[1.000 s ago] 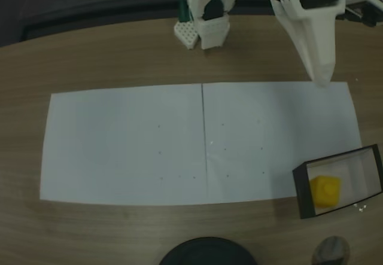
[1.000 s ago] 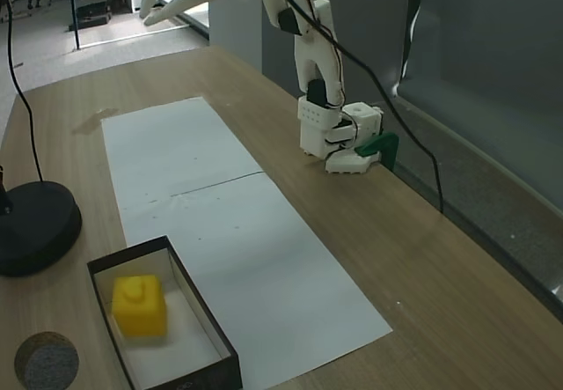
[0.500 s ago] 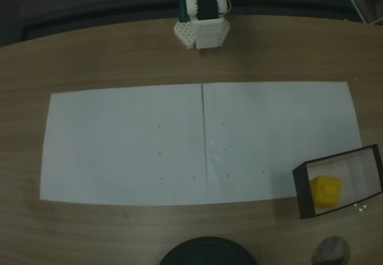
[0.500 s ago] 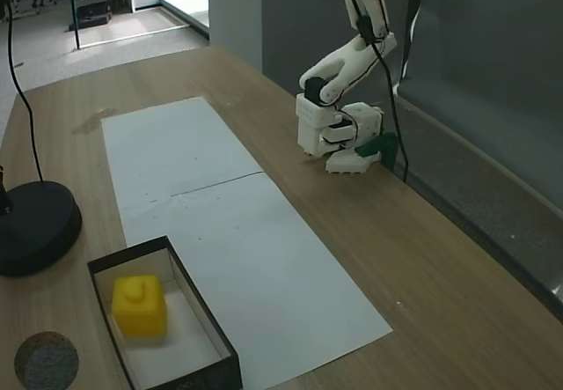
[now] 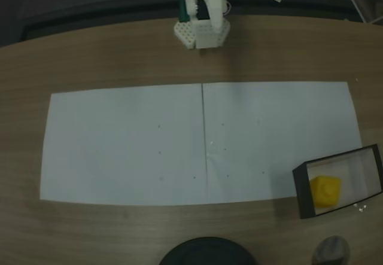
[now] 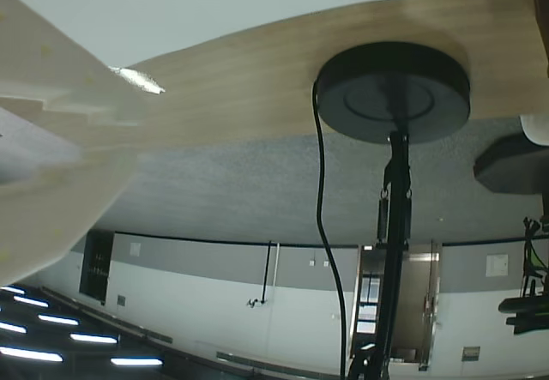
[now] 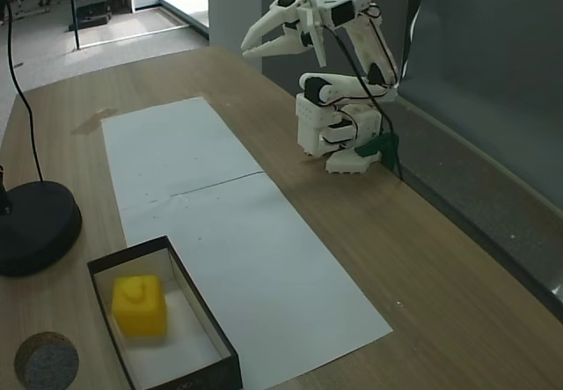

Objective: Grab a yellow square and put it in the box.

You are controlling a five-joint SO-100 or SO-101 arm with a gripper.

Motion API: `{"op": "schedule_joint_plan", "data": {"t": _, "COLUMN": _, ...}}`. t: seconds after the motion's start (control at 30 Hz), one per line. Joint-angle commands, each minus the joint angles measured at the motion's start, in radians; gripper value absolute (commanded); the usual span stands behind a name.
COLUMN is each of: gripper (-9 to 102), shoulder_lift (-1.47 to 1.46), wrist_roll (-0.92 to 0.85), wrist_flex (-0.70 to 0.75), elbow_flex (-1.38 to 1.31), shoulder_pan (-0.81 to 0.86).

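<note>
The yellow square (image 5: 325, 191) lies inside the box (image 5: 302, 191) at the lower right of a fixed view, against the box's left wall. The other fixed view has the yellow square (image 7: 139, 305) sitting in the box (image 7: 208, 321) at the near left corner of the table. My gripper (image 7: 250, 44) is held high over the far end of the table, close to the arm's base (image 7: 330, 135) and far from the box. Its fingers stand apart with nothing between them. A blurred pale finger (image 6: 51, 165) fills the left of the wrist view.
A long white paper sheet (image 5: 179, 145) covers the middle of the wooden table. A round black stand base (image 7: 35, 227) with a cable sits beside the box, also in the wrist view (image 6: 393, 93). A small grey disc (image 7: 46, 361) lies at the near corner.
The arm has pulled back from above the paper's far right end and folded up over its base. The yellow square and the box have not moved.
</note>
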Motion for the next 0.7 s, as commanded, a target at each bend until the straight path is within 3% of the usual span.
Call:
{"op": "schedule_joint_plan", "data": {"t": 0.0, "gripper": 0, "shoulder_lift": 0.069, "wrist_roll": 0.002, "wrist_flex": -0.061, "elbow_flex": 0.143, "shoulder_pan": 0.002}}
{"op": "schedule_joint_plan", "data": {"t": 0.23, "gripper": 0, "shoulder_lift": 0.048, "wrist_roll": -0.183, "wrist_flex": -0.199, "elbow_flex": 0.423, "shoulder_pan": 0.002}}
{"op": "schedule_joint_plan", "data": {"t": 0.43, "gripper": 0, "shoulder_lift": 0.048, "wrist_roll": -0.195, "wrist_flex": -0.273, "elbow_flex": 0.676, "shoulder_pan": 0.003}}
{"op": "schedule_joint_plan", "data": {"t": 0.53, "gripper": 0, "shoulder_lift": 0.051, "wrist_roll": -0.163, "wrist_flex": -0.238, "elbow_flex": 0.664, "shoulder_pan": 0.003}}
{"op": "schedule_joint_plan", "data": {"t": 0.67, "gripper": 0, "shoulder_lift": 0.051, "wrist_roll": -0.147, "wrist_flex": -0.072, "elbow_flex": 0.617, "shoulder_pan": -0.011}}
